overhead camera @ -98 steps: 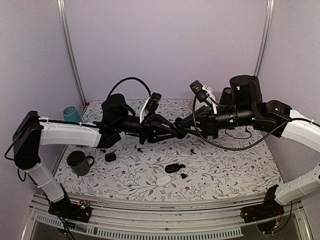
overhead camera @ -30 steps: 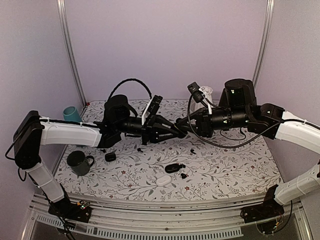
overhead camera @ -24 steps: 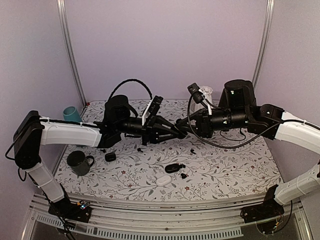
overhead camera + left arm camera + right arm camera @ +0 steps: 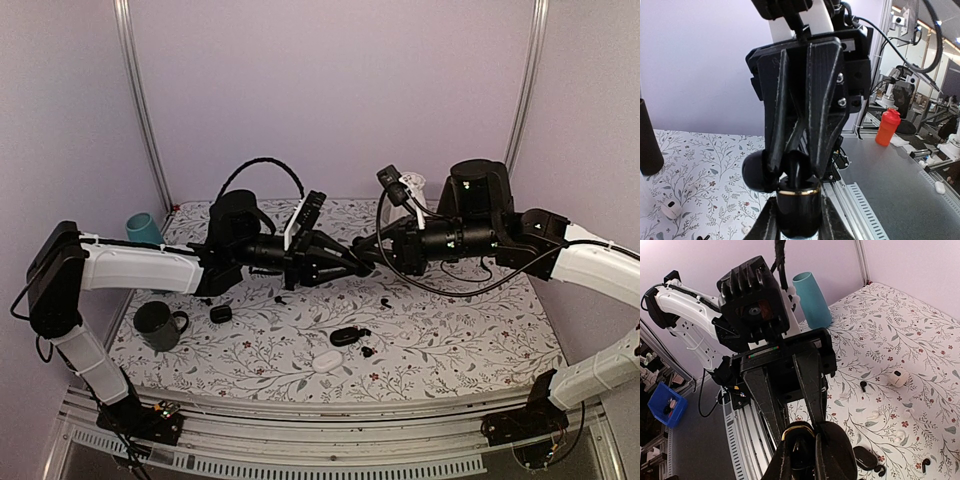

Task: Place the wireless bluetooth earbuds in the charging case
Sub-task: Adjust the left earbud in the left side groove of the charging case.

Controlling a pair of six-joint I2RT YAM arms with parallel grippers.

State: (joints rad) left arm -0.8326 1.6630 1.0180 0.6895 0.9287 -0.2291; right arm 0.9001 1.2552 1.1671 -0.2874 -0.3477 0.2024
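Held clear of table [image 4: 470, 330]: black case [image 4: 799, 200], clamped in left gripper [image 4: 798, 222]. Met from 2 o'clock by right gripper [image 4: 807, 445], fingers nearly together; clamped on anything, cannot tell. Loose earbud [image 4: 384, 303] on table at 5 o'clock.

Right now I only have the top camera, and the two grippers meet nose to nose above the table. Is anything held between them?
Observer: Yes. The left wrist view shows the left gripper shut on a small black case with a gold ring.
Operator: Is the right gripper on it too?
Observer: The right wrist view shows its fingers nearly together, coming in from the other side, but I can't tell whether they're clamped on anything.
Operator: Any loose earbuds I'm missing?
Observer: Small white earbuds, by their look, lie on the flowered cloth below.
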